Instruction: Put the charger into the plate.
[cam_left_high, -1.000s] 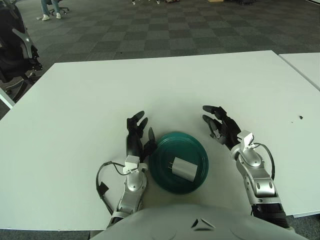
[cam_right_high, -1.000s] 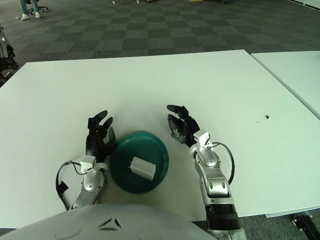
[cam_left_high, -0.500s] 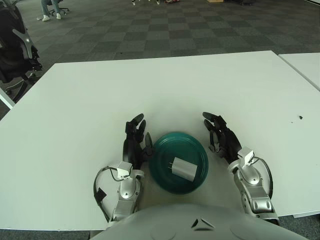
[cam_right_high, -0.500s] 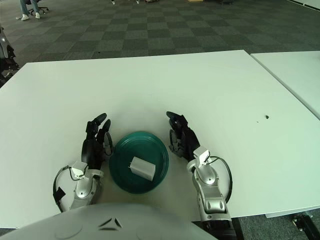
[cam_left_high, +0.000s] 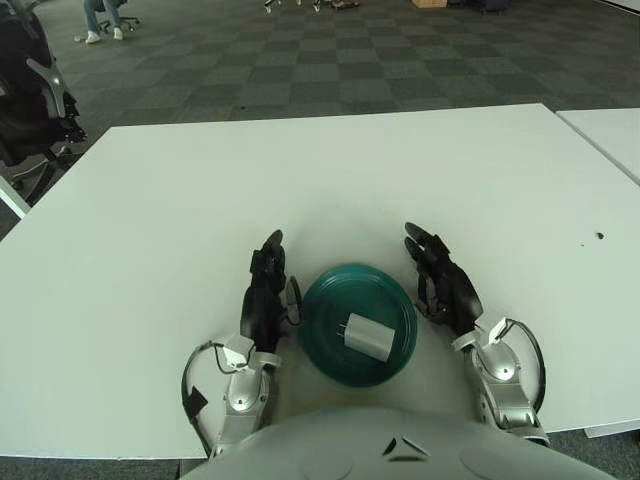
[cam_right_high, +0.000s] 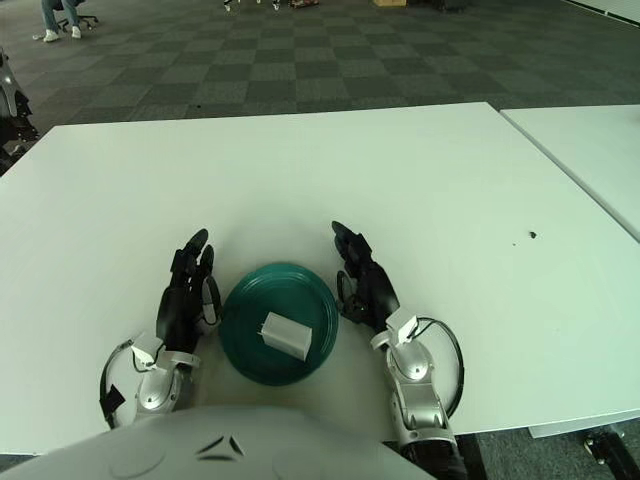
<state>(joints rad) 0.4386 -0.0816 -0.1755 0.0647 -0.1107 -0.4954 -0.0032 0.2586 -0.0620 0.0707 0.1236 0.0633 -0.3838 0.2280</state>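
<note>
Left eye view and right eye view agree on the scene: the charger (cam_left_high: 364, 336) is seen lying inside the plate (cam_left_high: 328, 298), slightly toward the plate's right and near side, with nothing touching it. The plate stands on the white surface (cam_left_high: 330, 170) close to its near edge, roughly midway between the left and right edges.

Compared with a second ago, both arms have been drawn back toward the robot's body along the near edge. The left robot hand (cam_left_high: 266, 290) is now shown just beside the plate's left rim, its fingers extended and relaxed with nothing in them. The right robot hand (cam_left_high: 441, 282) is shown just beside the plate's right rim, likewise open and empty. The charger and plate have not been shifted over that time.

From this it is judged that the placement has already been made and that the arms are being retracted; nothing more appears to be required of the task.

The charger is seen as a small white rectangular block, lying flat and turned at a slant to the near edge. The plate is a round, shallow, dark green dish. Prongs or a cable cannot be made out.
</note>
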